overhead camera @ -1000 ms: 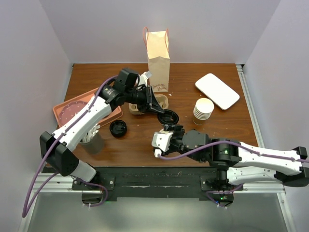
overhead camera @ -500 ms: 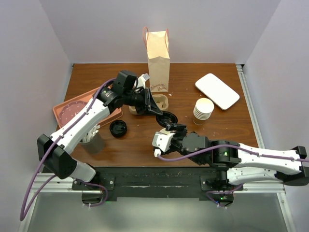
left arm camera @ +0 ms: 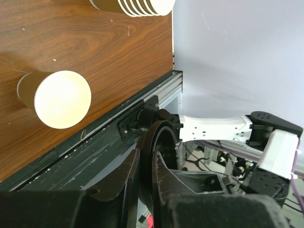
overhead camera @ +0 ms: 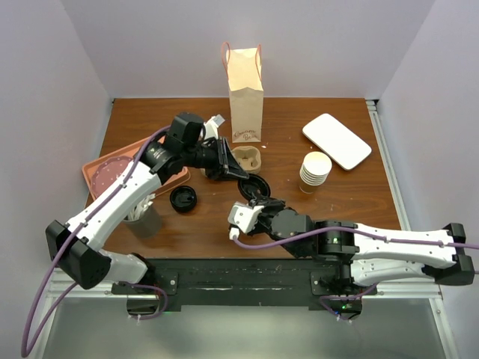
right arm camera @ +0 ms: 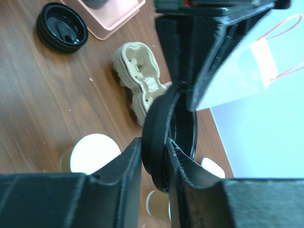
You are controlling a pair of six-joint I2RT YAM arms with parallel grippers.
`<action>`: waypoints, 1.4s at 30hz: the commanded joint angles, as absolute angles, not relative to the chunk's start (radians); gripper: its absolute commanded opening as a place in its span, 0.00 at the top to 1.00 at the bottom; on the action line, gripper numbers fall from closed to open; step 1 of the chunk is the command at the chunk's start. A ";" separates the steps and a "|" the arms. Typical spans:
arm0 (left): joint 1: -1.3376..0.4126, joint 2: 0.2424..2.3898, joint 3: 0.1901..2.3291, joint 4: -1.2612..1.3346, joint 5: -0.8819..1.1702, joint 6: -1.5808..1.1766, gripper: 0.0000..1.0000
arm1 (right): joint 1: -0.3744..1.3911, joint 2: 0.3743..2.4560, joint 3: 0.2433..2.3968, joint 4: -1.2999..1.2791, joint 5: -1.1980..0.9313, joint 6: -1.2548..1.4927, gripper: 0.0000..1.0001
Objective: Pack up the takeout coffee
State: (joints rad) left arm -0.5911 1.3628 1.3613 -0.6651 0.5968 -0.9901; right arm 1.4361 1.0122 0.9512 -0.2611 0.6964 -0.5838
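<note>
Gripping the sip lid (right arm camera: 153, 133) on edge, the left jaws were narrow, one finger on each face of the black ring. The right jaws met the same lid from the near side. They were also narrow, and in the right wrist view their fingers (right arm camera: 128, 164) appeared to press both sides of the rim, though the angle was too tight to be sure of full contact. Held this way, the lid hung above the counter (overhead camera: 389, 198), off its cup.

The takeout coffee cup (left arm camera: 61, 99) stood lidless and open-mouthed on the counter just below the two jaws, seemingly upright. In the overhead view the right wrist hid it. The stack of cups (overhead camera: 315, 172) stood to the right, apart from it.

Just beyond the left jaws lay a pulp cup carrier (overhead camera: 251, 157), and behind it the paper bag (overhead camera: 245, 90) stood upright at the far edge. A spare lid (overhead camera: 183, 198) lay flat on the counter to the left of the jaws. Farther left were a pink tray (overhead camera: 112, 168) and, nearer, a metal cup (overhead camera: 142, 218) of stirrers. A white oblong lid (overhead camera: 337, 140) lay at the far right.
</note>
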 commanded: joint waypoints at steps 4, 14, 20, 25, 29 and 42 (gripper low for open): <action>-0.571 1.307 1.335 -0.565 0.687 -1.062 0.54 | 1.443 1.043 1.045 -0.242 0.688 -0.399 0.82; -0.367 1.322 1.364 -0.391 0.534 -0.633 0.29 | 1.427 0.844 0.988 -0.295 0.431 0.188 0.91; -0.403 1.241 1.033 0.086 0.872 -0.457 0.47 | 1.128 0.785 0.963 -0.296 0.038 0.370 0.92; -0.408 1.161 0.756 0.614 1.081 -0.581 0.47 | 0.852 0.848 0.988 -0.359 -0.396 0.399 0.94; -0.411 1.189 0.631 1.128 1.227 -0.961 0.41 | 0.789 0.907 1.000 -0.328 -0.621 0.422 0.94; -0.525 1.143 0.644 0.952 1.298 -0.746 0.26 | 0.750 1.006 1.023 -0.265 -0.861 0.449 0.90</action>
